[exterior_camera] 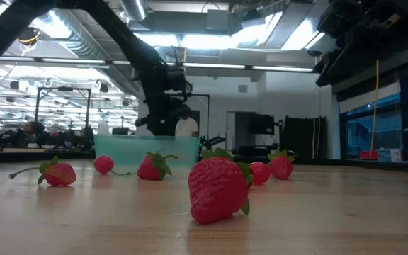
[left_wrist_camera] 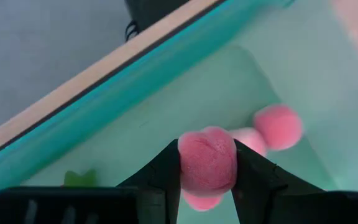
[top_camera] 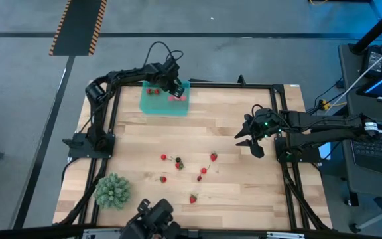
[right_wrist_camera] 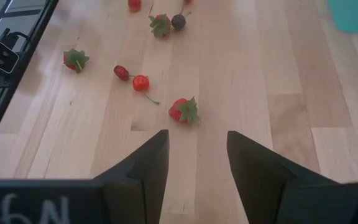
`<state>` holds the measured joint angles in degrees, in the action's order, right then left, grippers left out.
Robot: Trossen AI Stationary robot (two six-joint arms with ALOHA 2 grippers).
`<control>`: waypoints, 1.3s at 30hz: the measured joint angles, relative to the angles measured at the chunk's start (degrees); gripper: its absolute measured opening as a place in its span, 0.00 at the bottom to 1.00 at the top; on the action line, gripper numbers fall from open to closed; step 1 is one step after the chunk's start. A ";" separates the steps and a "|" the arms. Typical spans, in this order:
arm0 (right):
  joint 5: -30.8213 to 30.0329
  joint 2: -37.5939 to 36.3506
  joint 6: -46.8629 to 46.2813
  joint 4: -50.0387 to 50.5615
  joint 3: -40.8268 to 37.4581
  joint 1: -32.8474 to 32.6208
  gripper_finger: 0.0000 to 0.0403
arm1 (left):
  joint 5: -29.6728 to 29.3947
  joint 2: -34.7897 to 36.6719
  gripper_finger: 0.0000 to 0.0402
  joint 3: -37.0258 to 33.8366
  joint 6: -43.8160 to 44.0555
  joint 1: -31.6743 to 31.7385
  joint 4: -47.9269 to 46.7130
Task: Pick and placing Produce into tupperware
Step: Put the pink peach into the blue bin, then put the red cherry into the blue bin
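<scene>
The teal tupperware (top_camera: 156, 103) sits at the table's far edge, left of centre. My left gripper (top_camera: 174, 89) is over its right part, shut on a pink fruit (left_wrist_camera: 207, 163). Two more pink fruits (left_wrist_camera: 278, 126) lie on the tupperware's floor (left_wrist_camera: 185, 106), with two red ones (top_camera: 153, 91) farther left. Several red fruits (top_camera: 193, 198) lie scattered on the table's middle; one strawberry (exterior_camera: 218, 188) is close to the low camera. My right gripper (top_camera: 251, 139) hovers open at the right, with a strawberry (right_wrist_camera: 183, 110) on the wood ahead of its fingers. My left gripper pinches the pink fruit's two sides (left_wrist_camera: 188, 163) between its fingers (left_wrist_camera: 166, 171). It comes from above, pointing down into the tupperware. The fruit sits between the fingertips over the tupperware's floor; whether it touches the floor, I cannot tell.
A large spiky green ball (top_camera: 113, 190) stands at the table's near left corner. A black frame (top_camera: 284, 119) rims the table. Bare wood (top_camera: 138, 139) lies between the tupperware and the scattered fruits. The room beyond the table shows desks and equipment.
</scene>
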<state>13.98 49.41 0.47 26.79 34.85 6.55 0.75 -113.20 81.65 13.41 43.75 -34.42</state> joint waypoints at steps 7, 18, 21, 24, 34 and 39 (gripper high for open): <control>0.00 0.00 1.41 0.26 0.00 0.01 0.41 | -1.86 -2.60 0.26 0.98 1.25 -0.31 -0.57; 0.02 0.00 1.36 0.34 0.00 0.00 0.41 | -1.18 -3.88 0.30 0.96 1.22 -0.33 -0.08; 0.02 0.00 1.33 0.34 0.00 0.01 0.41 | -1.08 -3.88 0.36 0.97 1.14 -0.33 -0.50; 0.02 0.00 1.33 0.33 0.00 0.02 0.41 | -1.09 -3.88 0.42 0.97 1.10 -0.42 -0.50; 0.02 0.00 1.31 0.33 0.00 0.01 0.41 | 4.57 -3.37 0.47 7.79 -0.56 -0.42 -10.24; 0.02 0.00 1.19 0.30 0.00 0.01 0.41 | 4.39 -3.37 0.46 17.67 -1.93 -0.92 -22.30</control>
<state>14.00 49.41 1.66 27.08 34.85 6.55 5.15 -116.57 99.33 11.48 42.83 -56.72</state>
